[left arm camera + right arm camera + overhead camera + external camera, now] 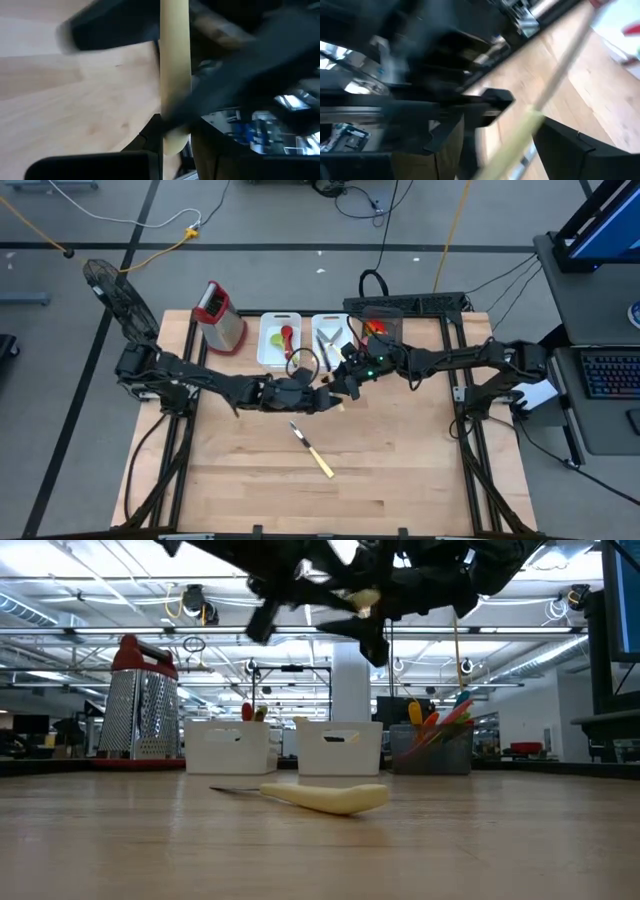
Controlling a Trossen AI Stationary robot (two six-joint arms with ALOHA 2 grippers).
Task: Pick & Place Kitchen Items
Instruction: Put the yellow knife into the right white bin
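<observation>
My two grippers meet above the middle of the table. My left gripper (325, 396) is shut on a utensil with a pale wooden handle (175, 75), held well above the table; the handle's end shows in the low view (365, 600). My right gripper (347, 376) is open, with a finger on either side of the same handle (530, 122); whether it touches, I cannot tell. The utensil's other end is hidden. A metal-bladed utensil with a pale yellow handle (314, 449) lies flat on the table nearer the front, and also shows in the low view (325, 797). My left gripper pinches the wooden handle near its free end (175, 135) between its two fingers. The fingers lie across the handle. The utensil is lifted clear of the table.
At the back stand the red-topped box grater (220, 318), two white bins (266, 350) (318, 320) holding utensils, and a dark bin (392, 330) with orange and red utensils. The wooden table (400, 470) has open surface in front of the arms.
</observation>
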